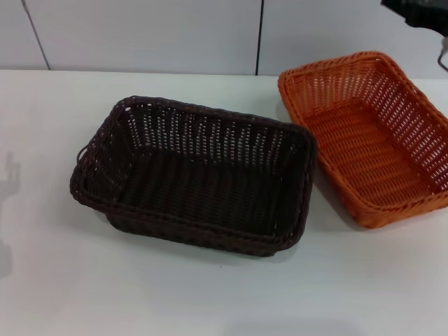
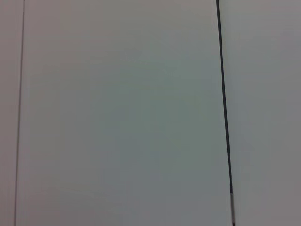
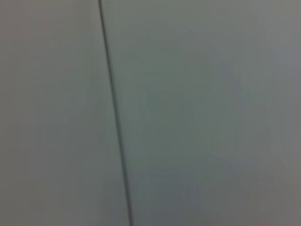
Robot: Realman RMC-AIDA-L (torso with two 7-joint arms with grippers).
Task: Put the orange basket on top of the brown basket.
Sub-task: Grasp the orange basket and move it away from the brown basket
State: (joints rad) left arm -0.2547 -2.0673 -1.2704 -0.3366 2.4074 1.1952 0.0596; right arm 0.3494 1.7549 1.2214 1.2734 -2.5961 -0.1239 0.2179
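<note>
A: Where's the orange basket?

B: Just right of the brown basket, nearly touching. Probably light, stiff; pinch its rim. Both claws are empty, the left part open, the right open.

Your head camera looks forward and down from above the white table, close enough that it fills the view, with the panelled wall at 12 o'clock. Both wrist cameras face only a plain panel with one dark seam; which panel you cannot tell
</note>
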